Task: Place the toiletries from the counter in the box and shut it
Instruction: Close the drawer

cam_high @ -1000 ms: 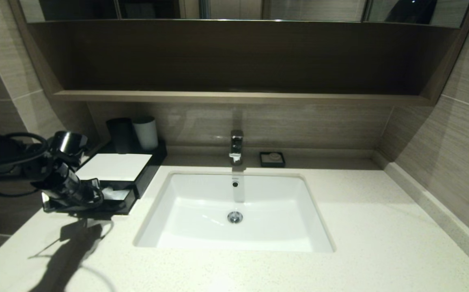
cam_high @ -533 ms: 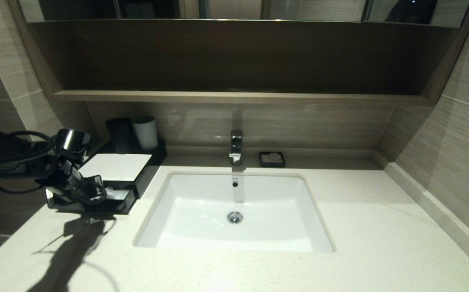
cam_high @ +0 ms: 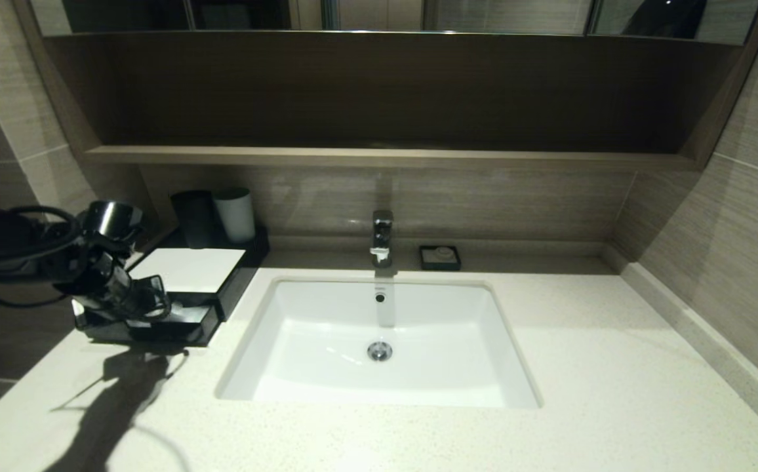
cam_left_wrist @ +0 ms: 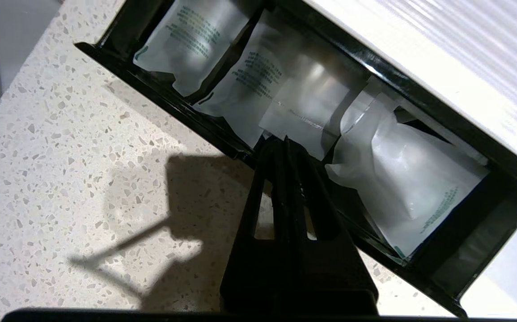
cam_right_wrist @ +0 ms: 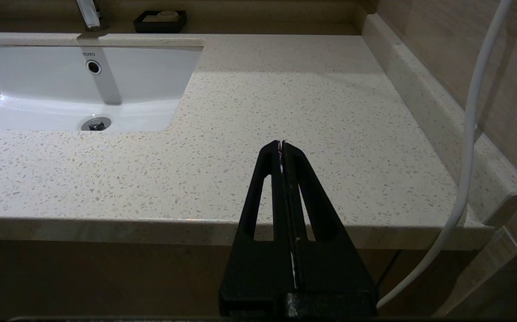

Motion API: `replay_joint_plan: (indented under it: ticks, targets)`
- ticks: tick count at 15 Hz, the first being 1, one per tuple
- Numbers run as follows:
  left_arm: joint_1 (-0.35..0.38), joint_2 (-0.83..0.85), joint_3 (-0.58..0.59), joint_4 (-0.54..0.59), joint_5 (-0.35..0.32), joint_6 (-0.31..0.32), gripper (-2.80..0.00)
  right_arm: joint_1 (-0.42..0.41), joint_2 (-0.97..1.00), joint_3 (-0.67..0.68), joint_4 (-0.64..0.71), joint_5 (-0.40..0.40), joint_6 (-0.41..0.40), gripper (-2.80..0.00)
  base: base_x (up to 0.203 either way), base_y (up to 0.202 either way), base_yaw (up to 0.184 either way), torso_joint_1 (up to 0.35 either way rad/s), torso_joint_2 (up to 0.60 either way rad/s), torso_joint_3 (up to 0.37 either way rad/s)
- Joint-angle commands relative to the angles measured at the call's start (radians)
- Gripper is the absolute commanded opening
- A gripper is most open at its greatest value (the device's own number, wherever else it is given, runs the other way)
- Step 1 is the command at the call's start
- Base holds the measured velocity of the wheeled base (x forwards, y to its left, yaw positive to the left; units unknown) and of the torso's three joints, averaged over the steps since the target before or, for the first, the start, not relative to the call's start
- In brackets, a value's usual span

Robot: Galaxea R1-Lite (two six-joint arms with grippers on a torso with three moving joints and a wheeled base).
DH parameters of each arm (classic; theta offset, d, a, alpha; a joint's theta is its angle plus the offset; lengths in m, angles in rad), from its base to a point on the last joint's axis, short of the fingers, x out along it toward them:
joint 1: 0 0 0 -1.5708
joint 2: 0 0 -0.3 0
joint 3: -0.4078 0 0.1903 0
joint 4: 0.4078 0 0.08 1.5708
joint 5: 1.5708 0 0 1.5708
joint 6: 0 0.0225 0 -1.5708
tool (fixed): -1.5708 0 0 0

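A black box (cam_high: 156,333) stands at the counter's left, beside the sink. A white lid (cam_high: 185,269) covers its rear part and the front strip is open. In the left wrist view the open strip (cam_left_wrist: 173,105) holds several white toiletry packets (cam_left_wrist: 401,174), side by side. My left gripper (cam_high: 154,298) is shut, and its tips (cam_left_wrist: 284,139) are at the box's front wall, touching the edge of a middle packet (cam_left_wrist: 305,105). My right gripper (cam_right_wrist: 281,142) is shut and empty, parked off the counter's front right edge, out of the head view.
A white sink (cam_high: 379,341) with a faucet (cam_high: 382,236) fills the middle. A black soap dish (cam_high: 440,257) stands behind it. A black cup (cam_high: 194,217) and a white cup (cam_high: 235,214) stand behind the box. A wooden shelf (cam_high: 385,156) overhangs.
My left gripper has shifted slightly right and away from me, up to the box's front wall. The right arm has not moved.
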Motion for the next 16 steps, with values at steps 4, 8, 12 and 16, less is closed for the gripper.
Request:
replay_joint_plan:
  ticks: [4,8,12,16]
  targets:
    - [0.0,-0.067,0.024,0.028,0.004,-0.001,-2.8,0.0,0.0,0.002,-0.001,0.0,-0.001,-2.8,0.0,0.0,0.0,0.0,0.0,0.0]
    - [0.0,-0.054,0.063,0.052,0.005,0.008,-2.8,0.0,0.0,0.002,-0.001,0.0,-0.001,-2.8,0.0,0.0,0.0,0.0,0.0,0.0]
    - [0.0,-0.05,0.084,0.053,0.005,0.009,-2.8,0.0,0.0,0.002,-0.001,0.0,-0.001,-2.8,0.0,0.0,0.0,0.0,0.0,0.0]
    - [0.001,-0.038,0.085,0.075,0.005,0.017,-2.8,0.0,0.0,0.002,-0.001,0.0,0.0,-2.8,0.0,0.0,0.0,0.0,0.0,0.0]
